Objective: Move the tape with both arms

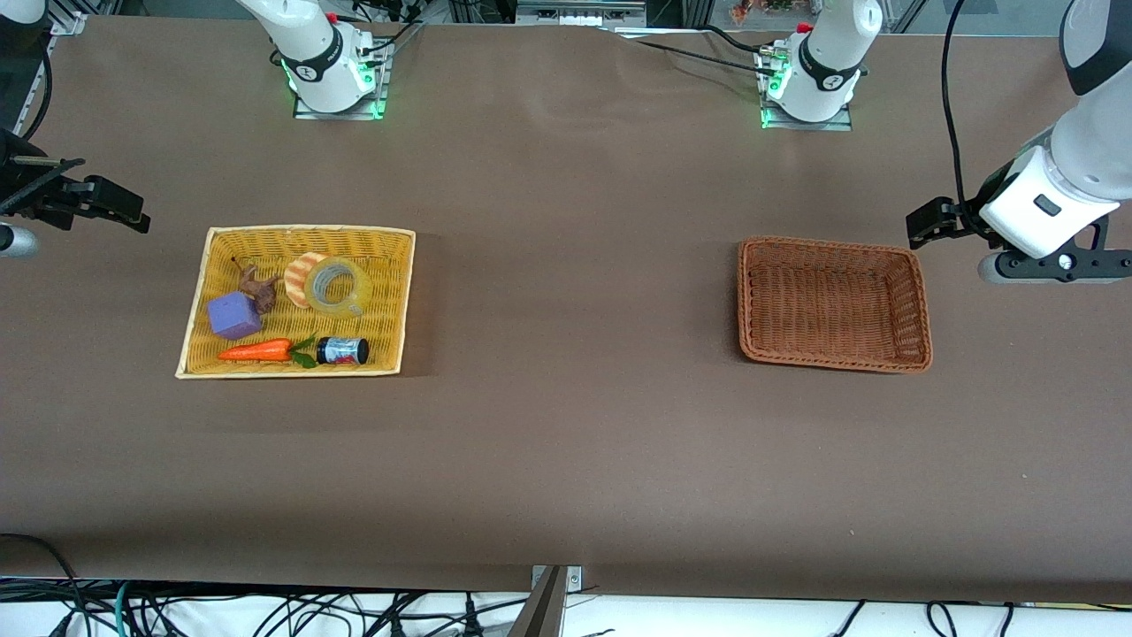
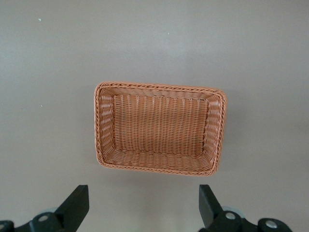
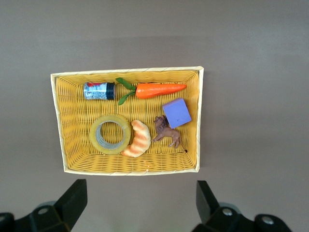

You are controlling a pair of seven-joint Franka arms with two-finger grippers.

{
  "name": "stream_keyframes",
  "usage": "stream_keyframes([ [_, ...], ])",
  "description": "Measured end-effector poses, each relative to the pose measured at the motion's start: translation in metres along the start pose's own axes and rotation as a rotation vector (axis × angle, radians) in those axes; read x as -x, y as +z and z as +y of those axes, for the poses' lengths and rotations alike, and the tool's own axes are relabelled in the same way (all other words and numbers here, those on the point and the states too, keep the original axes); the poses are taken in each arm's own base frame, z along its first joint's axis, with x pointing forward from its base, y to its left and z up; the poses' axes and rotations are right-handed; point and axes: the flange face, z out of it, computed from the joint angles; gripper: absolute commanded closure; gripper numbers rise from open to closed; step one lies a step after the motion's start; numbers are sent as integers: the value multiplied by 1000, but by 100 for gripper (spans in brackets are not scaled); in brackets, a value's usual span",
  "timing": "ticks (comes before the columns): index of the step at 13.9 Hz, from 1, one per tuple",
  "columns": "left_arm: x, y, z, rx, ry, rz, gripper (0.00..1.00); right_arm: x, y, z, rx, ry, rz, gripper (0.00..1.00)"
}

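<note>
The tape [image 1: 312,290], a yellowish translucent roll with a grey core, lies in the yellow basket [image 1: 389,301] toward the right arm's end of the table, touching an orange-striped croissant toy [image 1: 301,270]. It also shows in the right wrist view [image 3: 95,138]. My right gripper [image 1: 110,208] is open and empty, held high over the table beside that basket; its fingers [image 3: 72,200] frame bare table. My left gripper [image 1: 937,226] is open and empty, held high beside the empty brown basket [image 1: 920,301], which shows in the left wrist view [image 2: 104,121].
The yellow basket also holds a purple cube [image 1: 234,316], a brown lion toy [image 1: 258,285], a toy carrot [image 1: 256,351] and a small dark jar [image 1: 343,351]. Brown table stretches between the two baskets. Cables hang along the table's near edge.
</note>
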Motion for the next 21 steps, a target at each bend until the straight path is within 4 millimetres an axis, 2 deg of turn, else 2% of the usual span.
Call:
stream_keyframes([
  [13,-3,-9,-5,45,-14,35,0,0,0,0,0,3,0,0],
  [17,-7,-11,-26,83,-52,54,0,0,1,0,0,4,-1,0],
  [19,-8,-11,-26,83,-52,54,0,-4,7,0,0,3,-14,0],
  [21,-8,-11,-25,83,-51,55,0,-15,32,-3,2,-1,-60,0],
])
